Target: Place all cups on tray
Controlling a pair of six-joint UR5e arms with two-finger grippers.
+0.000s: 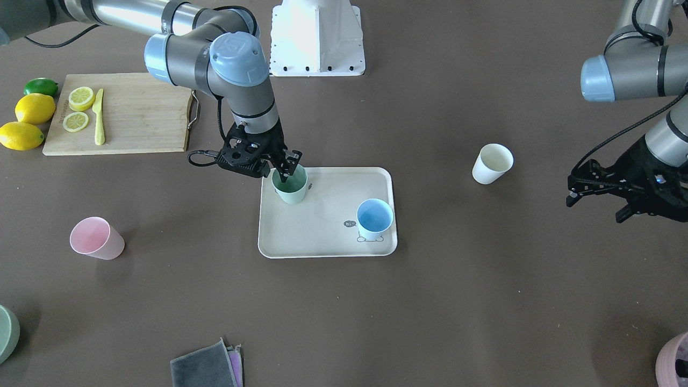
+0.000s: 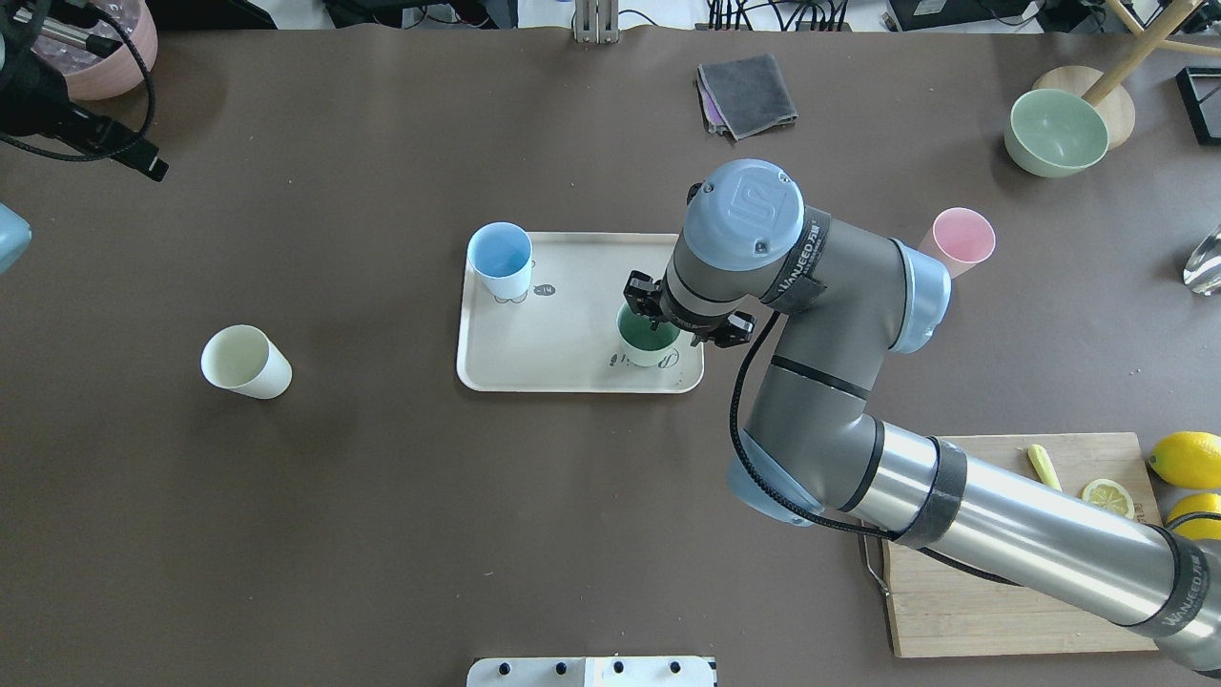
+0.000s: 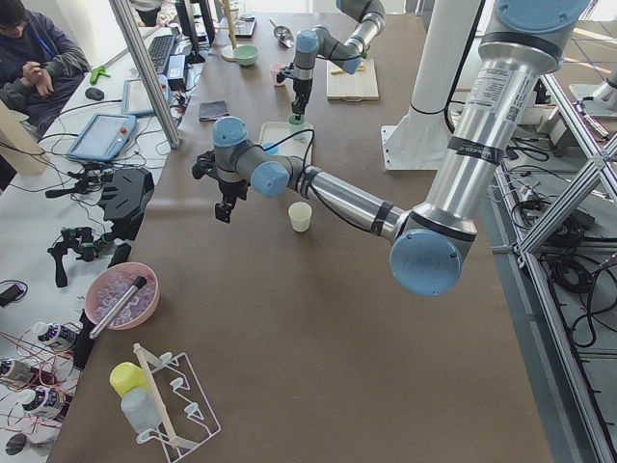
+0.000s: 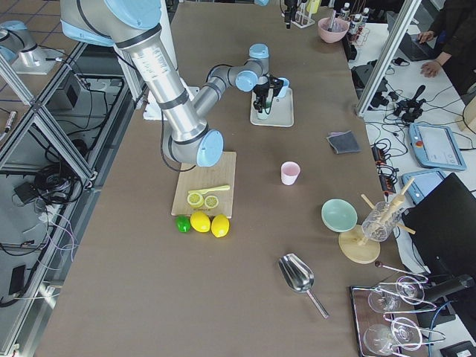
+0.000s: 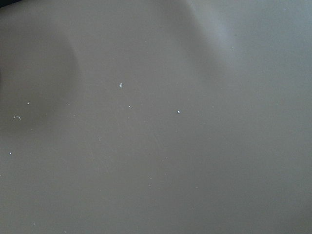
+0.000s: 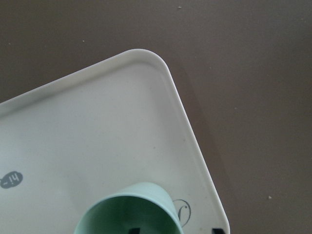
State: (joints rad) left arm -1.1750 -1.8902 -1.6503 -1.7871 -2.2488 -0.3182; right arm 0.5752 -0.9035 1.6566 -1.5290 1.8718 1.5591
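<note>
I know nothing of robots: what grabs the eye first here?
The big grey right arm, its gripper poking into a green cup on the beige tray in the middle of the table, a blue cup standing there too. Then a pink cup and a white cup stand off it, on opposite sides.

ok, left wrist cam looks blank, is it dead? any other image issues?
Left wrist view: not dead, just bare table, specks in focus, soft shadow upper left. Right wrist view: sharp, mint green cup cropped by the bottom edge. Front-facing view: white robot base blown out. Overhead view: even light, no glare on the tray.
</note>
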